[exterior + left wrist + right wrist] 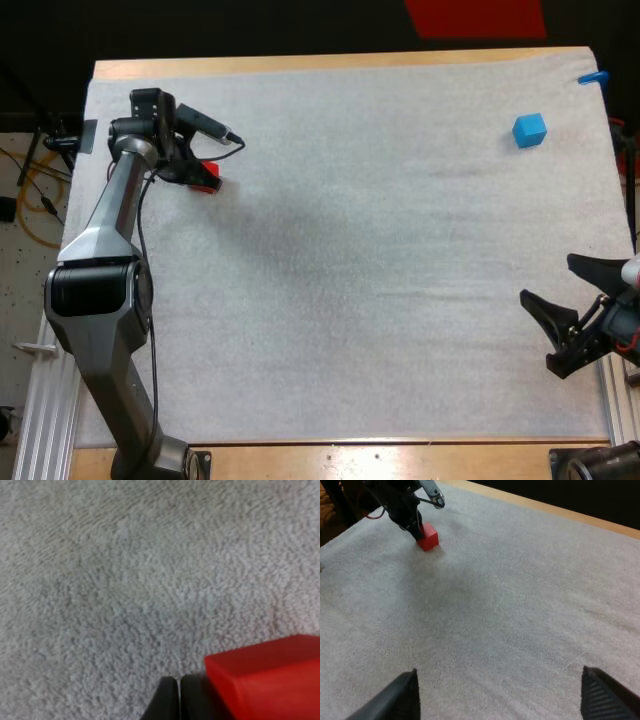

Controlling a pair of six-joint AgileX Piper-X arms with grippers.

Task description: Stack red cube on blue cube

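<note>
Left gripper (pixel 178 692): fingers pressed together tip to tip, nothing between them. Clenched on air, low over the white mat (pixel 150 580). Red cube (pixel 265 682) sits just beside the closed tips, against the outer side of one finger, not gripped; whether it touches, cannot tell.

High view: left gripper (pixel 198 176) at upper left of the frame, arm reaching up from the lower left corner. Red cube (pixel 210 178) pokes out on the gripper's right side, resting on the mat (pixel 350 250).

Right gripper (pixel 566 290) at lower right of the frame, near the mat's right edge. Fingers spread wide, released, clear of everything. In its own wrist view the right gripper (pixel 499 672) shows both black fingers (pixel 400 697) standing far apart over bare mat; farther off, the left gripper (pixel 413 522) is down at the red cube (pixel 428 536).

Blue cube (pixel 530 130) at upper right of the frame in the high view, alone on the mat, well apart from the red cube and from both grippers.

Wooden table (pixel 300 66) edge shows along the mat's far side.
</note>
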